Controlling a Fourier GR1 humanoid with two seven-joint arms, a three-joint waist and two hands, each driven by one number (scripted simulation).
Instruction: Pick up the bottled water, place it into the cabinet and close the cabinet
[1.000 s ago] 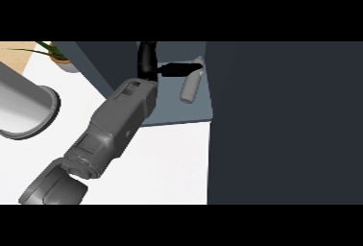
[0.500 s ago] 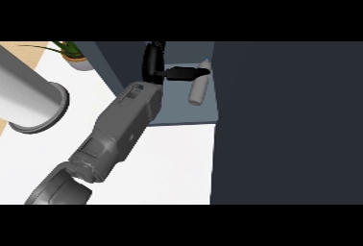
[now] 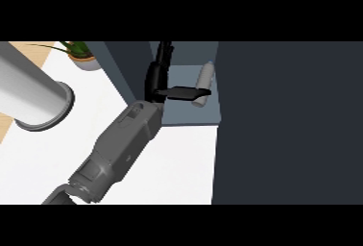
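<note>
The bottled water [image 3: 206, 77], pale grey with a small cap, stands tilted on the cabinet shelf [image 3: 186, 115], close to the dark panel on the right. My left hand [image 3: 157, 81] reaches into the cabinet from the lower left. It is open, with its fingers stretched up along the left inner wall. Its thumb [image 3: 186, 92] sticks out to the right and lies across the bottle's lower part. No finger curls round the bottle. My right hand does not show.
A wide dark cabinet door or side panel [image 3: 284, 125] fills the right of the view. A big grey cylinder [image 3: 28, 91] stands on the white counter [image 3: 177, 163] at the left. A small potted plant [image 3: 81, 55] is behind it.
The bottle has stayed in about the same spot on the shelf, with about the same tilt. My left hand's fingers are still stretched up along the wall. The cylinder shows larger at the left.
</note>
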